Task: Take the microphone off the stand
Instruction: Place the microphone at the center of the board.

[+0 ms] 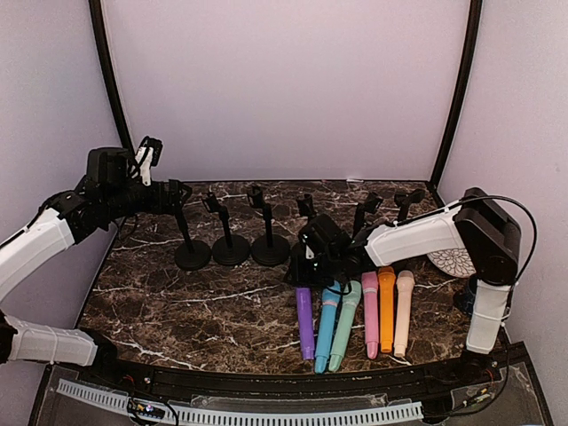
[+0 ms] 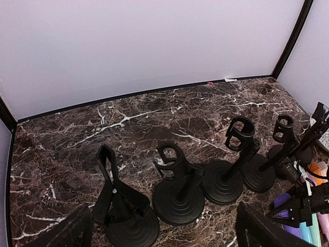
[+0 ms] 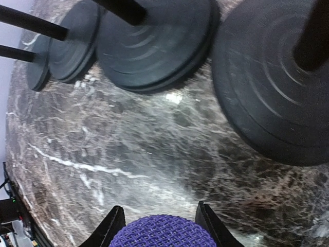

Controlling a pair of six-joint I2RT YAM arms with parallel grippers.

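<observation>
1. Currently the left fingers stand wide apart with nothing between them. The left arm is raised over the left edge of the counter, above the leftmost stand.
2. Right fingers are clamped on the mesh head of the purple microphone, one finger on each side of it. The right arm reaches in low from the right edge.
3. Purple microphone: its body runs from the fingers toward the near edge of the counter, tail end nearest that edge. It is off the stands, just in front of their bases. Cannot tell whether the head end is lifted or resting.
4. Five more microphones lie in a row just right of it, roughly parallel: blue, green, pink, orange, cream.
5. Six black stands form a line across the middle of the counter, upright on round bases.
6. White perforated disc sits at the right edge, behind the right arm.
</observation>
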